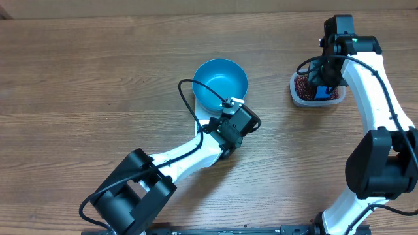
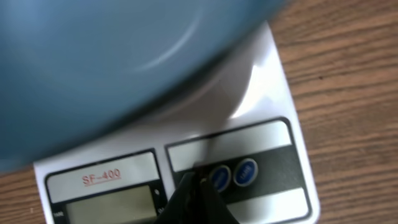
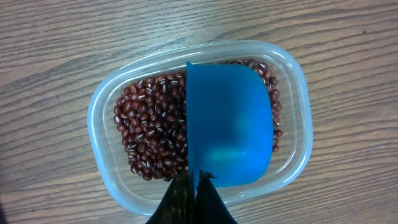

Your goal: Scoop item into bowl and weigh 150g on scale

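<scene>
The scale (image 2: 268, 87) reads "SF-400" in red lettering.

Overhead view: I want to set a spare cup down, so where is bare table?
Bare table: everything left of the bowl in the picture, and the strip between bowl and tub. Crowded: the front of the scale, where the left gripper sits, and over the tub, where the right gripper holds the scoop.

Blue bowl (image 2: 112, 56) atop white scale (image 2: 264, 106)
</scene>
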Robot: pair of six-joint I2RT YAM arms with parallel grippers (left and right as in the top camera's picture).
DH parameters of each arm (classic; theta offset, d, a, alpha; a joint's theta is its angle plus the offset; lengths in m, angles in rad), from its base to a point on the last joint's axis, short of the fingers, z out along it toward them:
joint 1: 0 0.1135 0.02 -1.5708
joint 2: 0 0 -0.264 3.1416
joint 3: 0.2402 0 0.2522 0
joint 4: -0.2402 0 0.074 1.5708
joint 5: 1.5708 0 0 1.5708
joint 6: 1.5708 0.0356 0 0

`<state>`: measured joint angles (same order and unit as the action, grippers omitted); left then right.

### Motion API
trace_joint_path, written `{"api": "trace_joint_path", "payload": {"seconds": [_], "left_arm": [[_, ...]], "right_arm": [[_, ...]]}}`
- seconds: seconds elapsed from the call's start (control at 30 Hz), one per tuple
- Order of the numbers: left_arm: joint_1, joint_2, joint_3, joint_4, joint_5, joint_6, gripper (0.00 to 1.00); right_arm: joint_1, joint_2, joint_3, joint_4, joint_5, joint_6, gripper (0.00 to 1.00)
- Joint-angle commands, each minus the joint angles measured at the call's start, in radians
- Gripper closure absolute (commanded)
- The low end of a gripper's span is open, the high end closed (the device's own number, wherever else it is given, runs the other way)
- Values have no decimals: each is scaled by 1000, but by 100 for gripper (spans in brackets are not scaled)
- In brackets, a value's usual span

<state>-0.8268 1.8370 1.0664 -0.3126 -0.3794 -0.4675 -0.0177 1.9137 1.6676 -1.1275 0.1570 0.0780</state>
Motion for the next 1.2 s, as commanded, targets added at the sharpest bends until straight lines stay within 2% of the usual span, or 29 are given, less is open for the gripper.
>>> {"api": "trace_joint_path", "payload": {"seconds": [0.0,0.9,1.17], "left_arm": [[13,35,-10,11,-14,19,96],[15,41,-10,3,15,19,95],[15,41,-10,11,66,19,96]], "right_arm": [[-6,14,-26,1,26,0,96],[-6,14,-26,8,26,0,96],[-6,14,-26,8,26,1,95]]}}
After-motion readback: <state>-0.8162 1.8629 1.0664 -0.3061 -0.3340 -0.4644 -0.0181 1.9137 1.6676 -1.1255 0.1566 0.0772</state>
